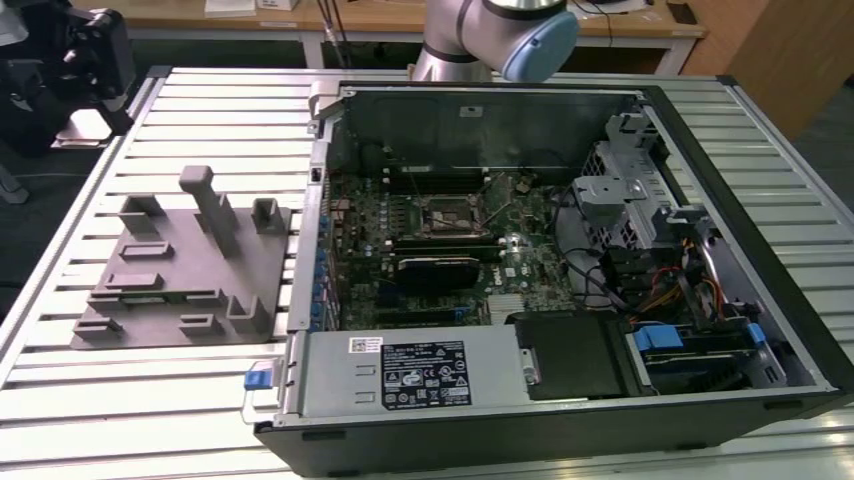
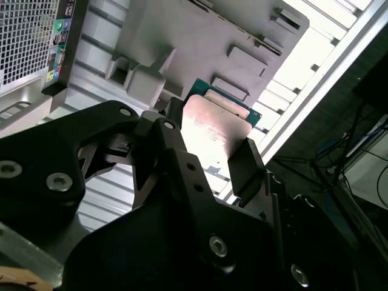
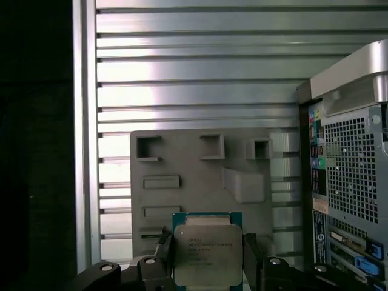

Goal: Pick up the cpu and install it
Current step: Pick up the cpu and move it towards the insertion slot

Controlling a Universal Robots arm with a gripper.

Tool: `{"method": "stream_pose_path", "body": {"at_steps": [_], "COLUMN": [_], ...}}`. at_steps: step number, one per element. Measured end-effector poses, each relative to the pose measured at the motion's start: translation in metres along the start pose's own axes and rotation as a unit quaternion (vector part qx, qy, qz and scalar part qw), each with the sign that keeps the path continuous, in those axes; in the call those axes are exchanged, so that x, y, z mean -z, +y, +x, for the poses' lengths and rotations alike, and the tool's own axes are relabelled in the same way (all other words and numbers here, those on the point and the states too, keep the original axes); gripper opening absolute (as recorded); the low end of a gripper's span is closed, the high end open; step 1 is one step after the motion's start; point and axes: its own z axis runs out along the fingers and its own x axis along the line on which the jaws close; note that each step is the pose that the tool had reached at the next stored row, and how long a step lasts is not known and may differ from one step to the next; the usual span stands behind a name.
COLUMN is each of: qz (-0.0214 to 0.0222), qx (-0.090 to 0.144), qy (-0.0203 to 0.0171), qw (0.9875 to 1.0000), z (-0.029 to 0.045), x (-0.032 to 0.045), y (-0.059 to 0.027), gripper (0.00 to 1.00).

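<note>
Fingers [image 2: 245,162], black and blocky, are clamped on the cpu [image 2: 213,124] in the second wrist view, one against each of two opposite edges. The silvery lid faces the camera and the green rim shows along the far side. Beyond it lie the grey fixture plate [image 2: 206,42] and the slatted table [image 2: 303,79]; the chip looks lifted clear of both.

In the first wrist view the cpu [image 3: 207,248] sits squarely between the fingers [image 3: 162,253], held by its side edges in front of the fixture plate, with the computer case [image 3: 351,182] off to one side.

In the exterior view the arm [image 1: 501,30] rises at the far side of the open computer case. Its metal-framed socket [image 1: 447,212] sits on the board inside, well apart from the plate on the exterior view's left.

I judge the chip light, stiff and thin, with a smooth lid and a delicate underside. The edge hold suits it, and a gentle squeeze should be enough.
</note>
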Motion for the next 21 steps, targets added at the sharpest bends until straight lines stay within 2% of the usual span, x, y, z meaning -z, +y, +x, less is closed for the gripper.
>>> {"method": "stream_pose_path", "body": {"at_steps": [10, 21], "qz": [0.0, 0.0], "qx": [0.0, 0.0], "qy": [0.0, 0.0], "qw": [1.0, 1.0], "z": [-0.02, -0.0475], "x": [-0.0006, -0.0015], "y": [0.0009, 0.0022], "gripper": [0.54, 0.54]}}
